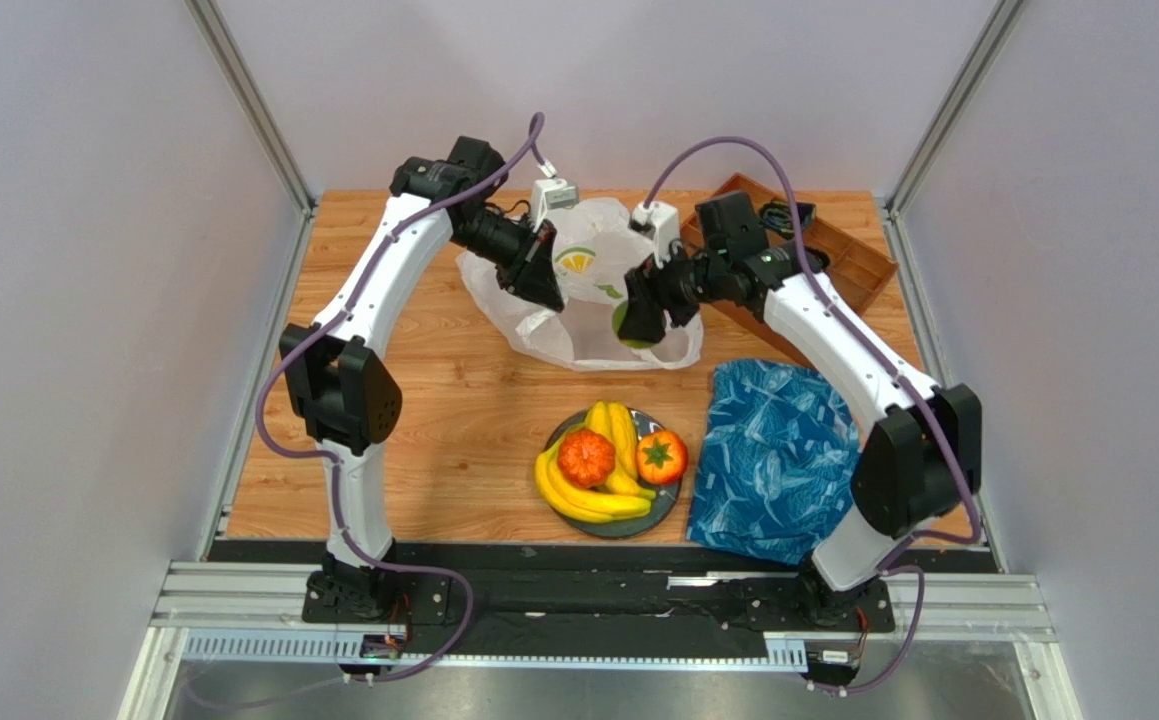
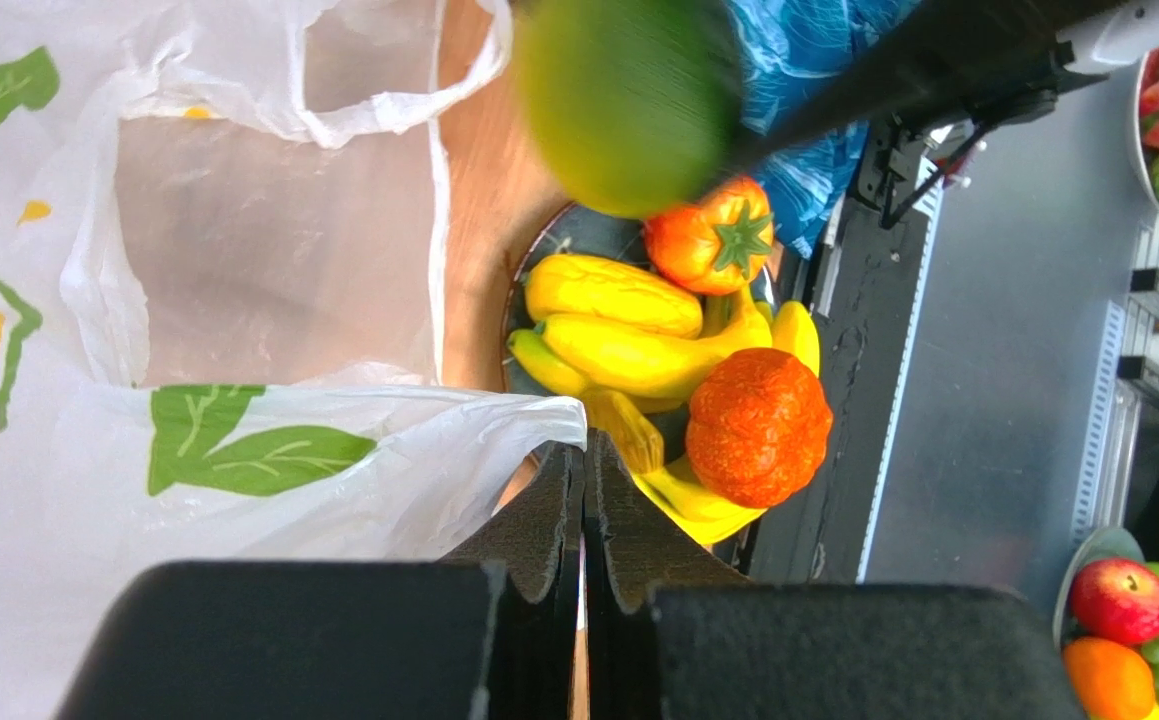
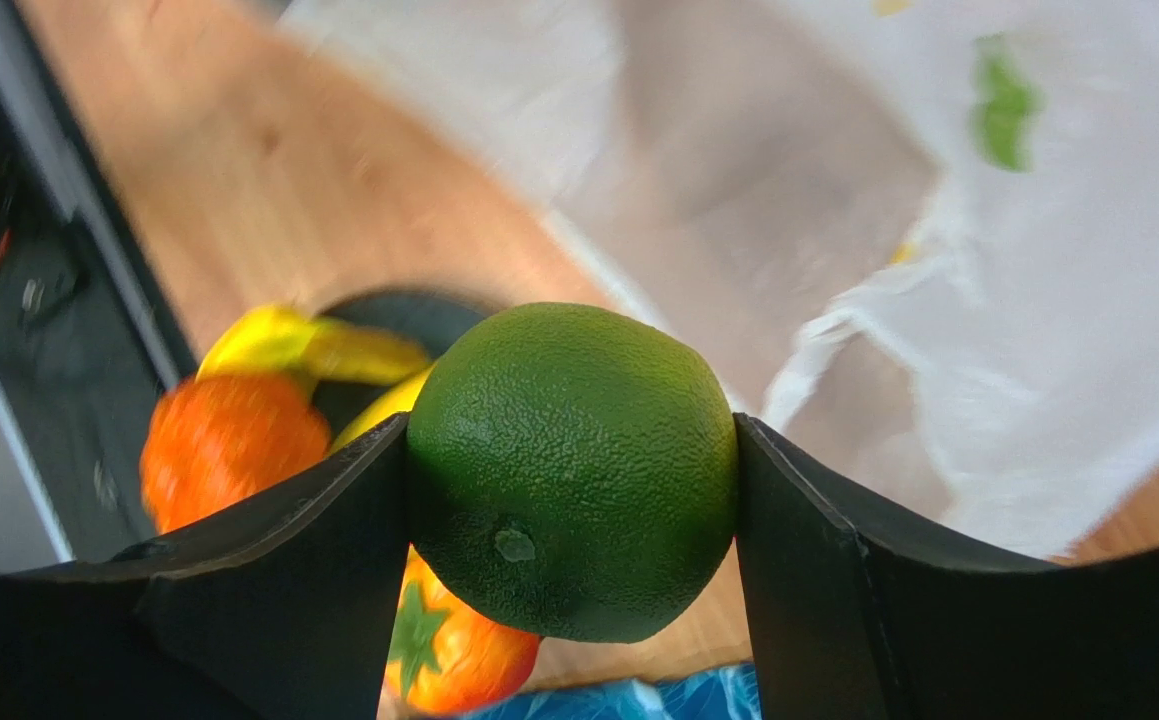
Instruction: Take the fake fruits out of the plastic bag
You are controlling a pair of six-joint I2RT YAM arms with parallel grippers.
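Wooden table (image 1: 435, 390) spans the cell, and the white plastic bag (image 1: 585, 308) lies at its far middle, mouth toward the arms. A blue cloth (image 1: 773, 450) sits near the right arm's base. Just left of it, a dark plate (image 1: 671, 518) carries the yellow banana bunches (image 1: 600, 503), an orange ball (image 1: 587, 458) and a red-orange fruit (image 1: 662, 456). The left gripper (image 2: 582, 465) has its fingers pressed together, pinching the bag's edge. The right gripper (image 3: 573, 495) clamps a green fruit (image 3: 573, 465) between both fingers, raised just outside the bag's mouth.
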